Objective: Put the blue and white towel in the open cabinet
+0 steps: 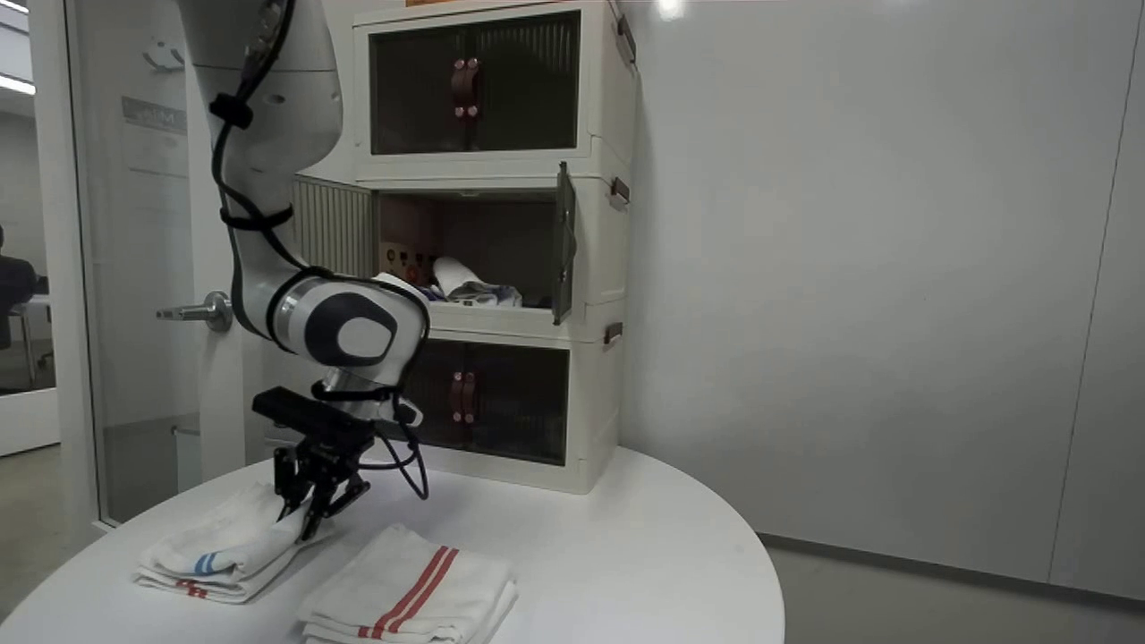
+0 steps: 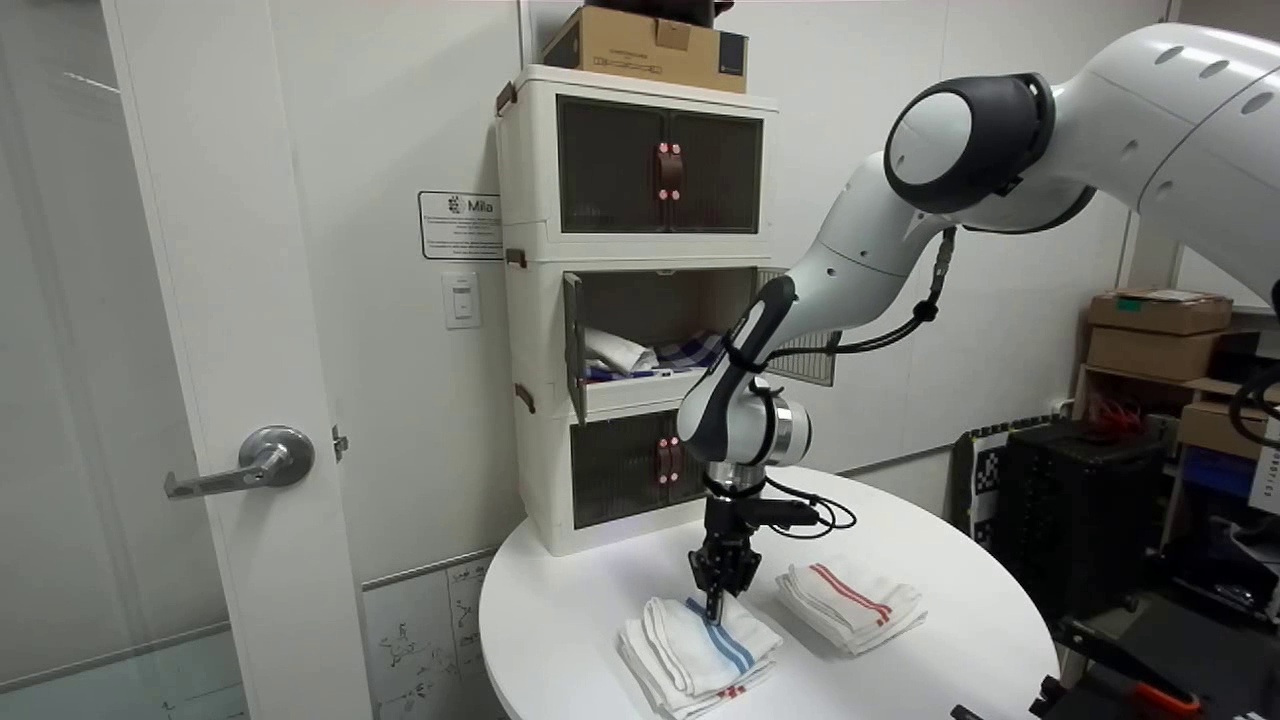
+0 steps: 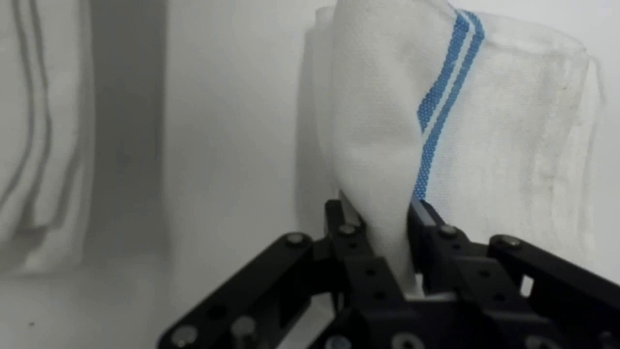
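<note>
The blue and white towel [image 1: 237,537] lies folded on top of another cloth with red marks, also in an exterior view [image 2: 690,640]. In the wrist view the towel [image 3: 382,106] has one edge bunched up between the fingers. My gripper [image 3: 377,208] is shut on that fold, fingers pointing down at the stack. It also shows in both exterior views [image 1: 295,526] [image 2: 713,612]. The open cabinet [image 1: 501,319] is the middle compartment of the white tower, with both doors swung out; it also shows in an exterior view [image 2: 655,393]. White and blue cloths lie inside it.
A folded red-striped towel [image 1: 420,590] lies beside the stack on the round white table [image 1: 653,563]. The cabinet door [image 1: 564,246] sticks out at one side and a ribbed door [image 2: 805,360] at the other. The bottom compartment [image 2: 625,470] is closed.
</note>
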`<state>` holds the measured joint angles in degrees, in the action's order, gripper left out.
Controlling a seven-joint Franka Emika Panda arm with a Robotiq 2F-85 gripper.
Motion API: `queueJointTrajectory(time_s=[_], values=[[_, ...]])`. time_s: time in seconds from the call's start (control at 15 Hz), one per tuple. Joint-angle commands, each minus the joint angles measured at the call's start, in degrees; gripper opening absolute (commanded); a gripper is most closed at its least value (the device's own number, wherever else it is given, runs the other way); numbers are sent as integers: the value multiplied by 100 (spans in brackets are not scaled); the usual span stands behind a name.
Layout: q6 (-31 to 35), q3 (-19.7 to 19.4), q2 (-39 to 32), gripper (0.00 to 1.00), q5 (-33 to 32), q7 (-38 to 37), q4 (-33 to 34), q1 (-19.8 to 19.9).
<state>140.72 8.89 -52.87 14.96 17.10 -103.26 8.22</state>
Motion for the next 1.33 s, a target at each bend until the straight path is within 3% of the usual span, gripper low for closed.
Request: queueJointTrajectory(time_s=[0.0,0.13,0.73,0.87,0.93,1.13,1.27], values=[[-250,-26,204,18,-127,-226,-36,-48],[-234,-9,327,7,-88,-202,-120,-11],[-311,-41,649,11,-70,-214,-211,19],[-399,-34,661,41,-60,-182,-202,31],[-421,-43,652,17,-80,-166,-197,15],[-516,-50,635,7,-96,-156,-180,-2],[-590,-57,629,10,-97,-162,-167,-9]])
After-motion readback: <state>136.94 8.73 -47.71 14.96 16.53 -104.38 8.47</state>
